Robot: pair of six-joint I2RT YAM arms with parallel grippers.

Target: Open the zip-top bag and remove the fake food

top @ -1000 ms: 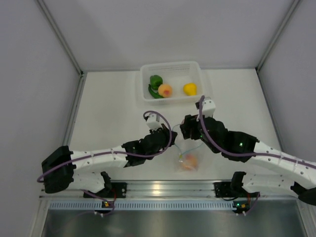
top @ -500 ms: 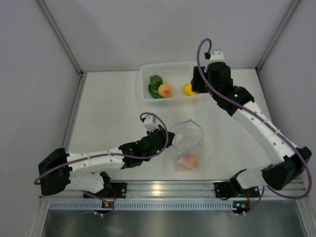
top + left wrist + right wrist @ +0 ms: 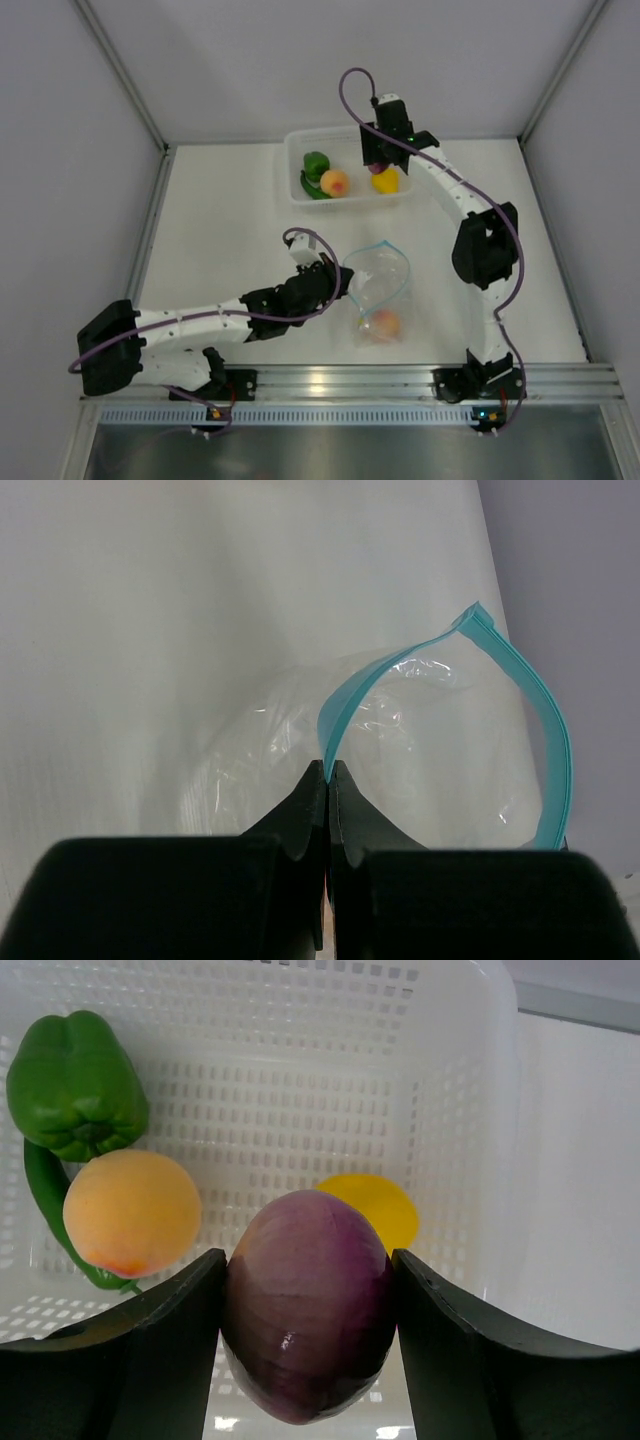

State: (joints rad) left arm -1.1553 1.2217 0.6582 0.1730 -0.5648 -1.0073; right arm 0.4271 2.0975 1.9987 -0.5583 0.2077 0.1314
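The clear zip-top bag [image 3: 378, 290] lies open on the table with a peach-orange fruit [image 3: 385, 323] inside. My left gripper [image 3: 338, 281] is shut on the bag's light blue zip strip [image 3: 345, 695], holding the mouth open. My right gripper [image 3: 378, 160] is shut on a purple piece [image 3: 308, 1315] and holds it above the white mesh basket [image 3: 396, 135]. In the basket lie a green pepper [image 3: 75, 1085], a slim green chili [image 3: 50, 1210], a peach-orange fruit [image 3: 130, 1210] and a yellow pepper [image 3: 375, 1208].
The basket stands at the back of the table against the rear wall. Grey side walls close in the table on left and right. A metal rail [image 3: 330, 382] with the arm bases runs along the near edge.
My right arm has swung from the bag up to the basket, carrying the purple piece. My left gripper has stayed at the bag's left edge, still shut on the zip strip.
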